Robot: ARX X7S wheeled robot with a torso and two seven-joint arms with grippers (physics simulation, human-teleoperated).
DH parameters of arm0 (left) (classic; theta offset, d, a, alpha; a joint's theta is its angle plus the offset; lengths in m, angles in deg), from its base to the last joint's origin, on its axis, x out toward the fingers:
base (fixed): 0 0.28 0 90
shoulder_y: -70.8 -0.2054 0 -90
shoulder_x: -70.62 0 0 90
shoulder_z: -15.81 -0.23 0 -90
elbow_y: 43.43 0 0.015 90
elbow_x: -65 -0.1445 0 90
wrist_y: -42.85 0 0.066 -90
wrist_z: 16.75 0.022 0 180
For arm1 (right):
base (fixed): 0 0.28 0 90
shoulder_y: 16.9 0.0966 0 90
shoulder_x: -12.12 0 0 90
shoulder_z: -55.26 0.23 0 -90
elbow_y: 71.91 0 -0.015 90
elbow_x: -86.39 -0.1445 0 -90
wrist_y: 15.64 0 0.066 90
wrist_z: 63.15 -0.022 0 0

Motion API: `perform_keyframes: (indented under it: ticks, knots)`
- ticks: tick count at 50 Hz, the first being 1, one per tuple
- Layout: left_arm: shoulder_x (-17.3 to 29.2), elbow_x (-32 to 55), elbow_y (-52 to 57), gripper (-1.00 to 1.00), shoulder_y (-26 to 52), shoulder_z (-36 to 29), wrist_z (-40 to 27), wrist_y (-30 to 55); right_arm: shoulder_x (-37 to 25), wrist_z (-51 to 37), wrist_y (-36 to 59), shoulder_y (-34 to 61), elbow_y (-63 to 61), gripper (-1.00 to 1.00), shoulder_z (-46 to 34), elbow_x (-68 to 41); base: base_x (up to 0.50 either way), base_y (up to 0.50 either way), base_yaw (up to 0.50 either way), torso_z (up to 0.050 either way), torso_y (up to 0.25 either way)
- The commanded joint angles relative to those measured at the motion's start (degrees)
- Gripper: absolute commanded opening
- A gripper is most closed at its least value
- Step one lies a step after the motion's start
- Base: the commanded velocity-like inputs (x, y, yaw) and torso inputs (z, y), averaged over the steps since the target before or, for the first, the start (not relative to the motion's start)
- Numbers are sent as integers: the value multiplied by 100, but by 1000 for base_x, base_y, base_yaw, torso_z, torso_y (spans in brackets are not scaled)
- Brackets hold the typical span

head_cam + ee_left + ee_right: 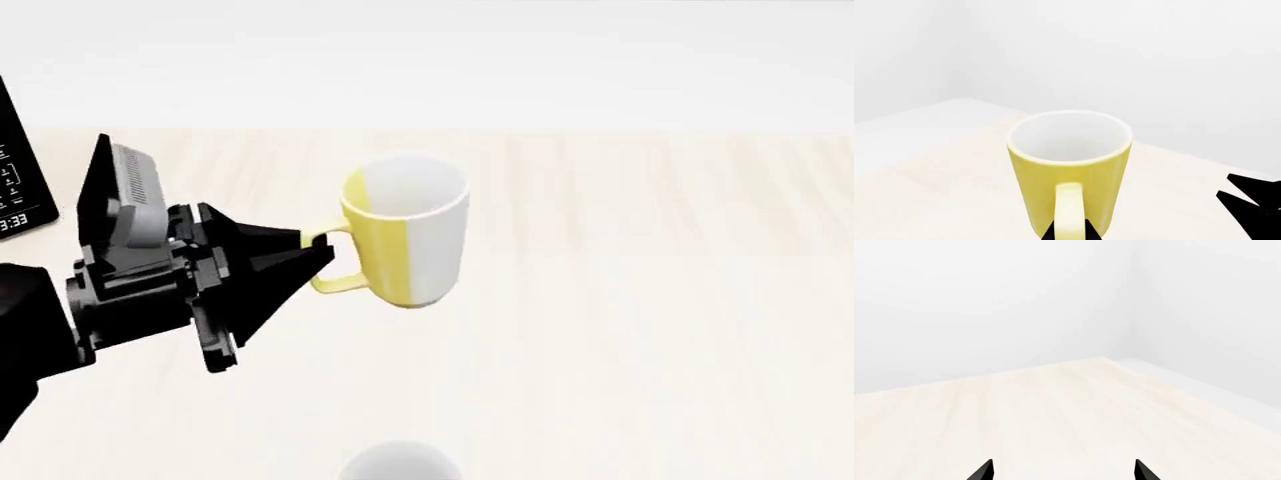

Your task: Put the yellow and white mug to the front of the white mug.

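Counter: pale wood counter, plain white walls behind.
Yellow and white mug: the yellow and white mug is upright, mid-counter.
Left pincer: left pincer clamped on the mug's yellow handle.
White mug: only the white mug rim shows, at the near edge of the head view.
Right pincer: right pincer tips wide apart, holding nothing.
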Motion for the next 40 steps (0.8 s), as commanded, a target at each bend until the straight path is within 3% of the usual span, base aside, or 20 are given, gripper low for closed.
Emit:
perform_keyframes:
  ticks: [1,40]
  knots:
    - [-93,95,421,-100,46,-107,-6,193,-25,-24,-27,-30,-14,100,-7,-18,0,0,0,0,0]
    - [-294,-375,-1044,-100,-220,-279,240,-1063,-89,-81,-83,-39,2,100,-95,-60,0,0,0,0,0]
